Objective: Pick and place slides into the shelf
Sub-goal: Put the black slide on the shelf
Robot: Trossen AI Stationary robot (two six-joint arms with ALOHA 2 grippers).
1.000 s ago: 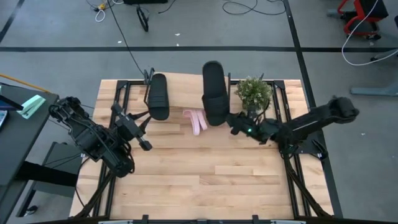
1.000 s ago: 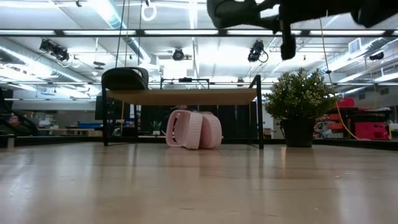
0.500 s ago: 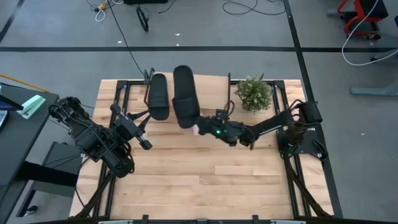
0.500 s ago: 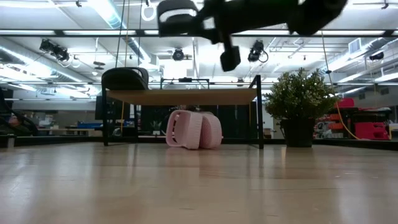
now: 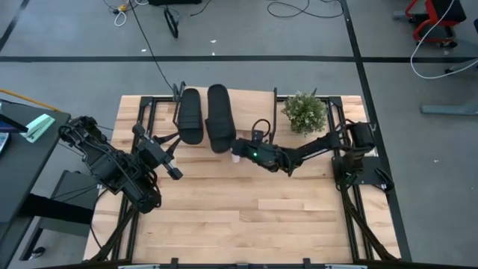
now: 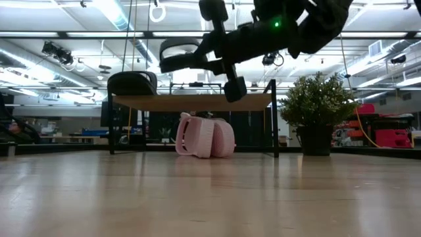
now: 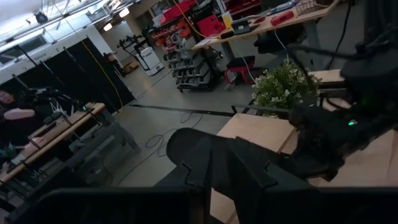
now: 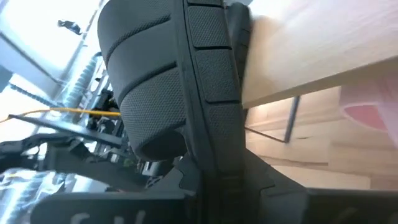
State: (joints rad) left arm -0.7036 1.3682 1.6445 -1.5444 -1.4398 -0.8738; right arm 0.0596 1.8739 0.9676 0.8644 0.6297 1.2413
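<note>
Hovering over the shelf, the right gripper has its fingers clamped on a black slide, right beside the one already placed. Letting go while it's overhanging the edge could tip it off onto the pink pair underneath. The left gripper waits off to the side, can't tell its fingers.

- The right gripper reaches across the table to the shelf, closed on a slide that sits above the shelf's top board
- Just beside that held slide, on the side away from the right arm, a second slide lies on the shelf top
- Below the gripper, under the shelf, two more slides stand on the table, touching
- A potted plant stands behind the gripper, beside the shelf's end
- The left gripper waits well apart, near the shelf's other end
</note>
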